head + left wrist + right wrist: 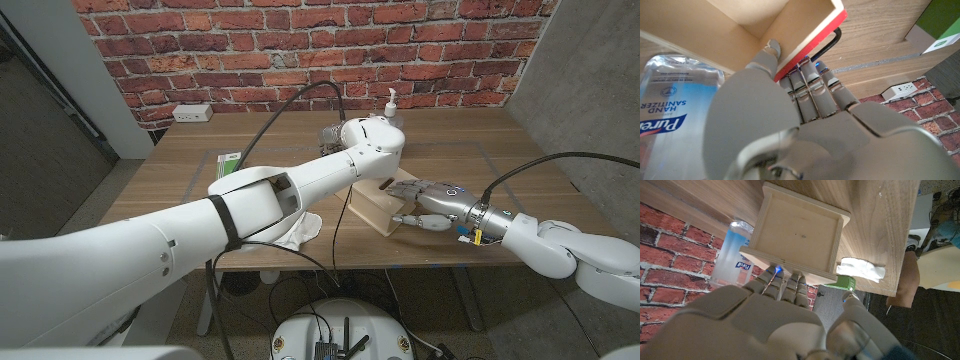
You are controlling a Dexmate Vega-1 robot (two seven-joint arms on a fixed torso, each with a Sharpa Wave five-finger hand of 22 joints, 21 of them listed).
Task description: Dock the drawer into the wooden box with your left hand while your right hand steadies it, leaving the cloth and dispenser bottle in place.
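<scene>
Up close, the drawer (810, 35) is pale plywood with a red front and black handle, gripped by the left hand (805, 115). One wooden box (797, 232) sits mid-table against the right hand's (785, 305) extended fingers, beside one dispenser bottle (732, 255) and one cloth (860, 270).

The counter (480, 140) is a wooden surface with a visible grain. A green-and-white box (229, 164) lies on the counter toward its left side. A white power outlet strip (192, 113) sits at the counter's far left corner, against the wall. A red brick wall (300, 45) stands behind the counter. Grey panels (590, 80) flank the wall on both sides. Faint tape lines (500, 160) mark a rectangle on the counter surface.
</scene>
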